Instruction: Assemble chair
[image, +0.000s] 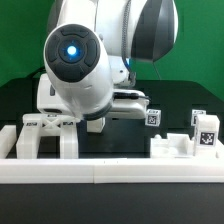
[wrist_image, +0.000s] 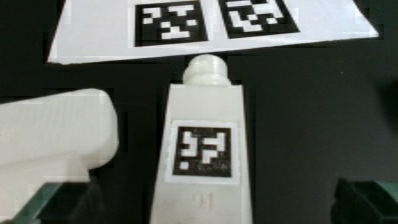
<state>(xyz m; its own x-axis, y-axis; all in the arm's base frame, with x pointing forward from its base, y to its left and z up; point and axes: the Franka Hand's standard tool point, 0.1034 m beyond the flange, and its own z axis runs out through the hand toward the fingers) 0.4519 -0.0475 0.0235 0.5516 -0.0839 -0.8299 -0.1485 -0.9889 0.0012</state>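
Note:
In the wrist view a long white chair post (wrist_image: 205, 130) lies on the black table. It has a rounded tip (wrist_image: 208, 68) and a square tag on its top face. My gripper (wrist_image: 205, 205) is open above its near end, with dark fingertips (wrist_image: 43, 205) far out on either side and wide gaps to the post. A chunkier white chair piece (wrist_image: 54, 135) lies right beside the post. In the exterior view the arm's body (image: 80, 60) hides the gripper and the post. A legged frame (image: 45, 135) stands at that view's left.
The marker board (wrist_image: 205, 30) lies just beyond the post's tip. Small tagged white pieces (image: 205, 130) and a low block (image: 170, 146) sit at the exterior view's right. The long white border rail (image: 110, 175) runs along the front.

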